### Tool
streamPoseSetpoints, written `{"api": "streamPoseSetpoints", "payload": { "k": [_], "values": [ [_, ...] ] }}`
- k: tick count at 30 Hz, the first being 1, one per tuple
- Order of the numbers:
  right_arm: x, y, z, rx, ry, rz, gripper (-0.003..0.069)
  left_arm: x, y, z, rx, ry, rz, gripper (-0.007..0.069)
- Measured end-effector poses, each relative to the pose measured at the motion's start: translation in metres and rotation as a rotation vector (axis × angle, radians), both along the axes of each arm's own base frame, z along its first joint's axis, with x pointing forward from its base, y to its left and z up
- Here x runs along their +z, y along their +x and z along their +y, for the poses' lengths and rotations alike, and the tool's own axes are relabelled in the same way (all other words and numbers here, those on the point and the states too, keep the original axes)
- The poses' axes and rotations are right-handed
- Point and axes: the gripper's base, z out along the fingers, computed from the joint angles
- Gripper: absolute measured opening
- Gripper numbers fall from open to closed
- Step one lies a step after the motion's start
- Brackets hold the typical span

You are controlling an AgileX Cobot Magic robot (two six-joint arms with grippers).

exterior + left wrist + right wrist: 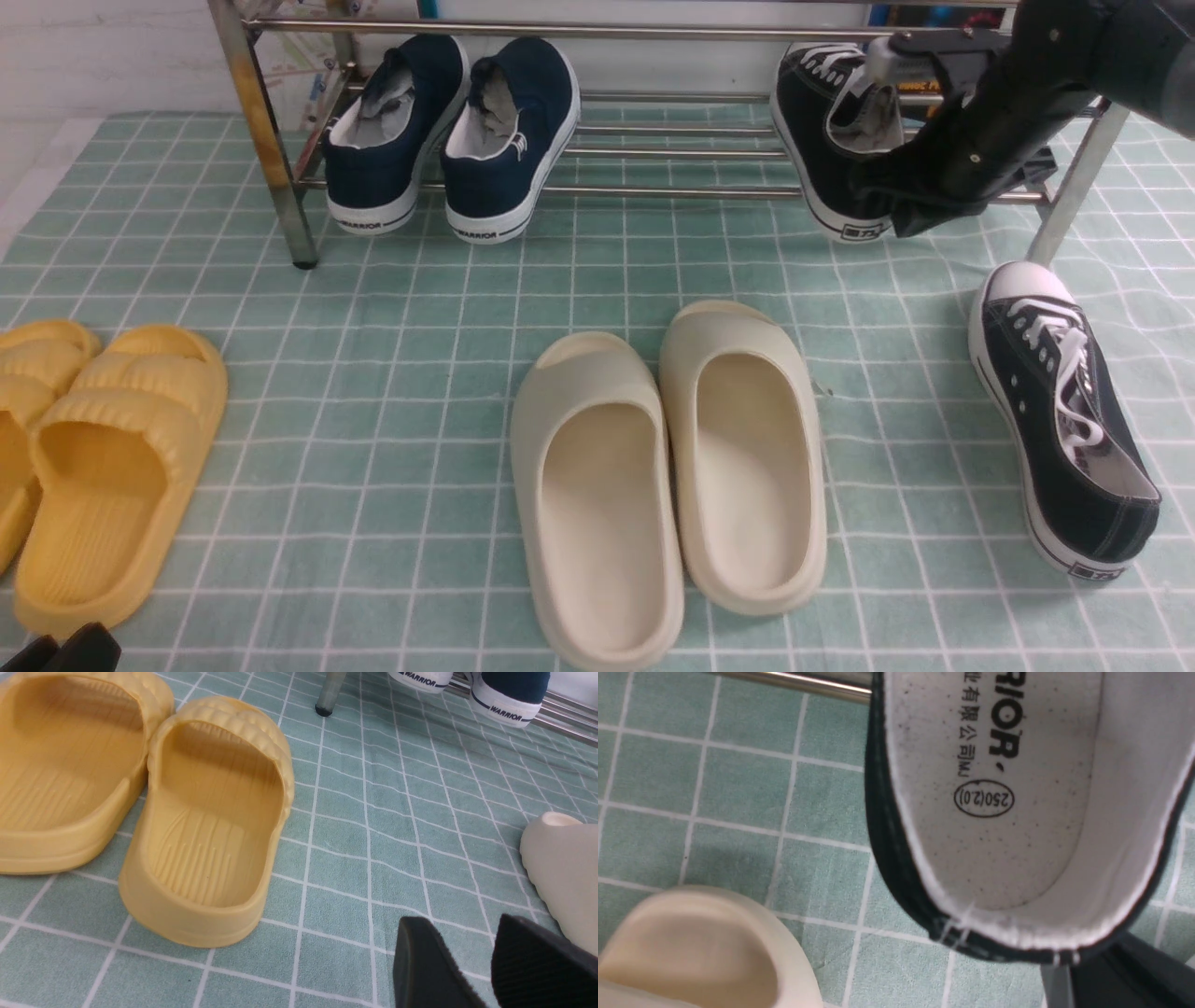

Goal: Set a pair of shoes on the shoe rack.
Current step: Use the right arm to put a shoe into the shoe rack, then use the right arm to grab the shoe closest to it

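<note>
One black sneaker [826, 140] lies at the right end of the chrome shoe rack [653, 191], toe to the back and heel over the front bar. My right gripper [887, 196] is shut on its heel collar. In the right wrist view the sneaker's white insole [994, 812] fills most of the right half of the frame and the heel rim sits at the right gripper [1064, 966]. The other black sneaker [1055, 411] lies on the checked cloth in front of the rack's right post. My left gripper [467, 956] is open and empty, low over the cloth at the near left [61, 649].
Navy slip-on shoes [448, 131] occupy the rack's left end. Cream slippers [672, 467] sit mid-cloth, and one shows in each wrist view [565, 868] [691, 947]. Yellow slippers [103, 467] lie at the near left, beside the left gripper [210, 826].
</note>
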Motion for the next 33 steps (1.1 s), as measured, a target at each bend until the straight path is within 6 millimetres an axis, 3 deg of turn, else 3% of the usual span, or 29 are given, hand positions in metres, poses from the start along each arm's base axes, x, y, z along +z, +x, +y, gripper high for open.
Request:
{"api": "streamPoseSetpoints", "payload": {
  "k": [8,12,18,20,21,22,23,25,27,28,30,33],
  "values": [
    [0.027,-0.014,-0.003,0.016,-0.043,-0.001,0.0043,0.0,0.0,0.0,0.0,0.0,0.0,0.0239],
    [0.05,-0.034,-0.006,0.029,-0.07,0.054,0.0139,0.0,0.0,0.0,0.0,0.0,0.0,0.0239],
    [0.08,-0.072,-0.016,0.035,-0.118,0.134,0.037,0.0,0.0,0.0,0.0,0.0,0.0,0.0239],
    [0.079,-0.081,-0.017,0.036,-0.119,0.152,0.0402,0.0,0.0,0.0,0.0,0.0,0.0,0.0239],
    [0.079,-0.099,-0.019,0.038,-0.114,0.178,0.0435,0.0,0.0,0.0,0.0,0.0,0.0,0.0239],
    [0.079,-0.101,-0.019,0.038,-0.114,0.182,0.0437,0.0,0.0,0.0,0.0,0.0,0.0,0.0239],
    [0.075,-0.121,-0.023,0.04,-0.116,0.218,0.0453,0.0,0.0,0.0,0.0,0.0,0.0,0.0239],
    [0.071,-0.133,-0.025,0.04,-0.119,0.243,0.0456,0.0,0.0,0.0,0.0,0.0,0.0,0.0239],
    [0.051,-0.166,-0.03,0.042,-0.131,0.334,0.0461,0.0,0.0,0.0,0.0,0.0,0.0,0.0239],
    [0.051,-0.166,-0.03,0.042,-0.131,0.334,0.0461,0.0,0.0,0.0,0.0,0.0,0.0,0.0239],
    [0.028,-0.186,-0.034,0.041,-0.138,0.386,0.0461,0.0,0.0,0.0,0.0,0.0,0.0,0.0239],
    [0.003,-0.195,-0.035,0.038,-0.137,0.381,0.0461,0.0,0.0,0.0,0.0,0.0,0.0,0.0239]
  ]
}}
